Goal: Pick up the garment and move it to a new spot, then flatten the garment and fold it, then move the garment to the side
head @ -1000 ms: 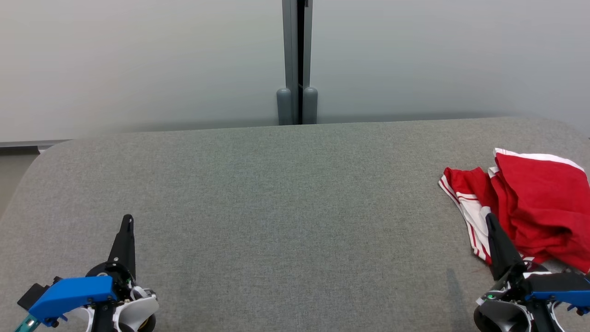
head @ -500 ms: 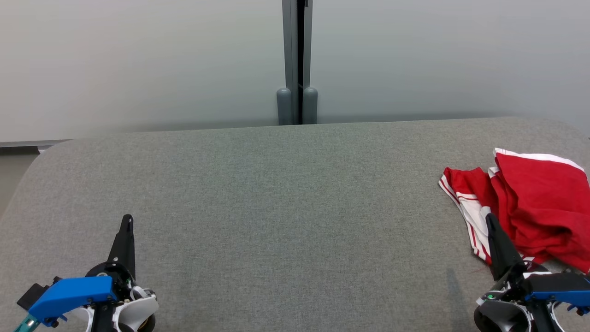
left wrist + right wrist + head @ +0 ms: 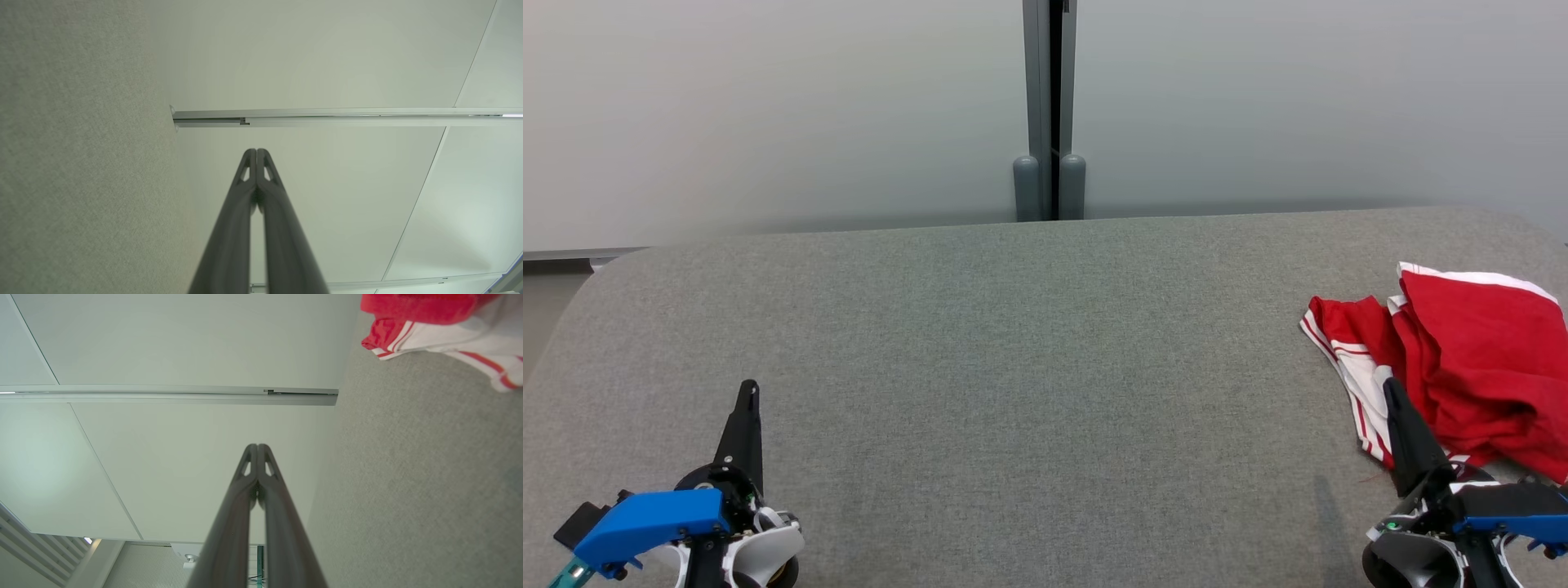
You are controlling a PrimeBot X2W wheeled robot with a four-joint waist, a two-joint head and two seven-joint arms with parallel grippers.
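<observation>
Nothing has shifted since the earlier pictures: both arms and the cloth sit exactly where they were. The left pincer (image 3: 749,394) rests at the near left of the grey felt surface (image 3: 1045,351). Its two dark fingers are pressed tight together on nothing, and the left wrist view shows the tips meeting. The right pincer (image 3: 1390,392), at the near right, is likewise clenched and empty.

The garment (image 3: 1478,359), red with white bands and thin red stripes, lies loosely folded at the right end of the surface, reaching the picture's right edge. In the head view the right pincer's tips overlap its near-left hem. In the right wrist view the cloth sits off to one side of the tips, with bare felt between.

The surface's far edge runs along pale wall panels (image 3: 768,106), split by a grey post (image 3: 1049,106) at the middle, and its far-left corner is rounded. A broad stretch of bare felt spans from that corner across the middle to the garment.
</observation>
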